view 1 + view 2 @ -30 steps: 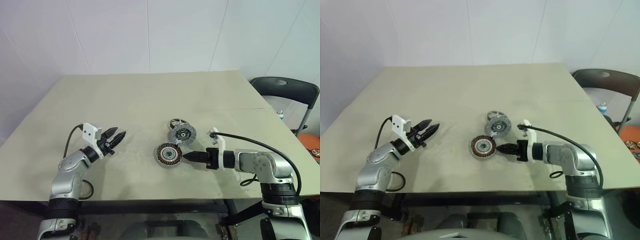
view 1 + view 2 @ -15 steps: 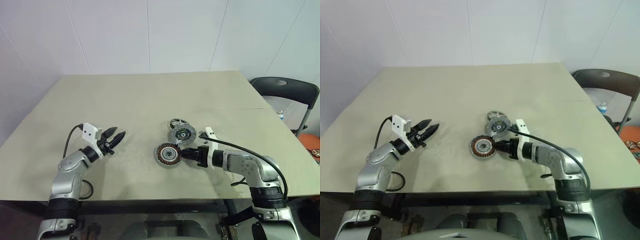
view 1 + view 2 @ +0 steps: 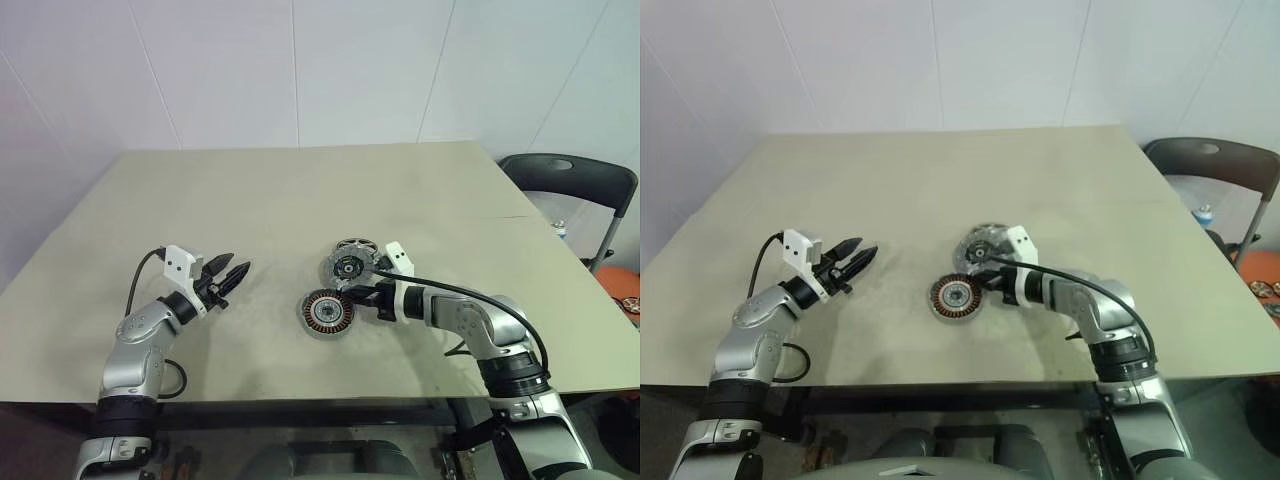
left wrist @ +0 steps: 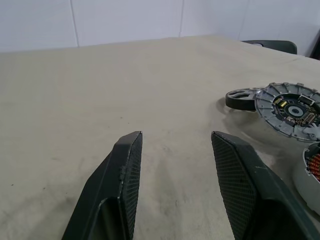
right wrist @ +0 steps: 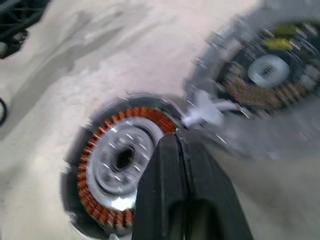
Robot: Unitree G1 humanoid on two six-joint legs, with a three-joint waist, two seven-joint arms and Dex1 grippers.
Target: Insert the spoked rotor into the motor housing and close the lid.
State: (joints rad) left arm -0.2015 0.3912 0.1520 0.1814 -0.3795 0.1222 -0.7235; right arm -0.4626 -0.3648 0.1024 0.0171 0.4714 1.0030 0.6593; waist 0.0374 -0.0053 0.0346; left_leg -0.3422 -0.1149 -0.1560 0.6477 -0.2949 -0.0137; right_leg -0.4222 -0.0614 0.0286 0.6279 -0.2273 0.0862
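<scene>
Left pincer (image 4: 175, 150) is hovering open above the beige worktop (image 4: 100, 85), fingers apart. Beyond it the spoked rotor (image 4: 292, 115) is lying just beside the grey lid (image 4: 240, 99); the motor housing (image 4: 310, 170) is sitting nearer.

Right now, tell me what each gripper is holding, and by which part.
Nothing is held. The left gripper is open over bare table. The right gripper is shut on itself, with its tips at the rim of the motor housing.
</scene>
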